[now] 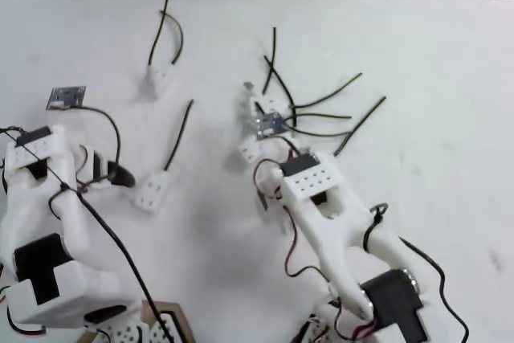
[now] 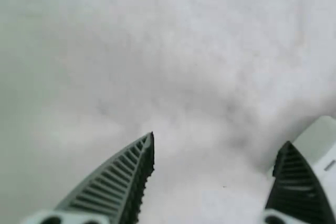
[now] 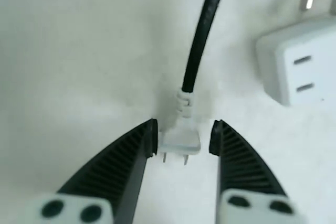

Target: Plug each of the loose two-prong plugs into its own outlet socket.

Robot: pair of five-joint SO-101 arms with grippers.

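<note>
The table (image 1: 434,54) is plain white. The plug (image 3: 180,141) is white with grey prongs, and its cord (image 3: 202,35) is glossy black. The outlet socket (image 3: 296,69) is white with two dark slots. The left gripper (image 2: 218,153) and right gripper (image 3: 182,140) have black fingers (image 2: 123,182) ribbed in fine parallel ridges. At the table's nine o'clock lies another white socket block (image 1: 152,192).

The table (image 3: 79,51) is looking matt, faintly mottled white. The two-prong plug (image 3: 180,139) is showing smooth white plastic and bare metal prongs, its cord (image 3: 202,35) sheathed in smooth black. Near the plug, the outlet socket (image 3: 302,66) is showing satin white plastic; flanking the plug, the right gripper (image 3: 184,134) is showing ribbed matt black fingers (image 3: 126,166)
</note>
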